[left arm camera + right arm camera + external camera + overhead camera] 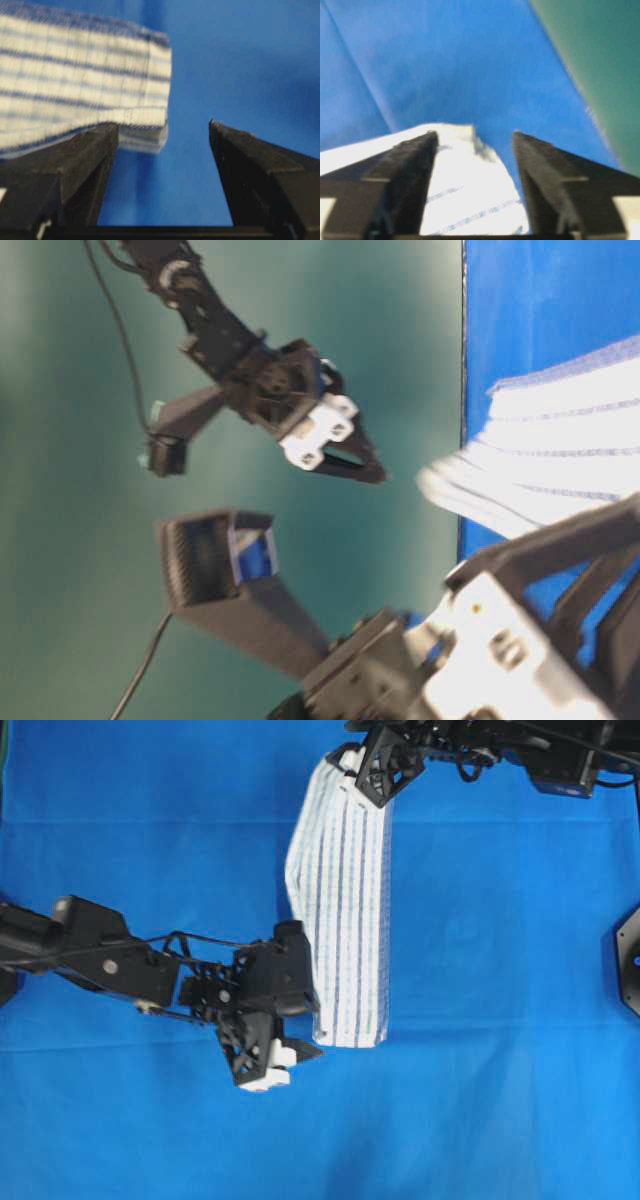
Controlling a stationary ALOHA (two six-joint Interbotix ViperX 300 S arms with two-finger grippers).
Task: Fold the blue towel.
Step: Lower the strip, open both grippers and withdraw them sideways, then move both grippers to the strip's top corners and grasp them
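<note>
On the big plain blue cloth (pixel 500 920) that covers the worktop, nearest the bottom edge of the overhead view, sits the black left gripper (pixel 285 1060). Its two black fingers stand wide apart with nothing between them. In its wrist view the blue table cloth shows in the gap, and one finger (pixel 90 155) is just under the towel's near corner. It looks like the gripper let go of that corner so the cloth could lie down by itself.

Just beside it is the blue towel (pixel 345 910), a white woven cloth with thin dark-blue and light-blue stripes. It lies near the middle of the worktop as a long narrow strip that runs from the near side up toward the far edge. The near end shows stacked layers, so it seems folded over already. The left long side bulges out a bit and is not flat.

At the far edge, the black right gripper (pixel 375 770) sits over the far end of the towel. Its fingers are spread too, and the white cloth shows between them without being pinched. I think both grippers held one end each to carry the fold across, and now they have opened up. The strip may still need one more fold to make it shorter
</note>
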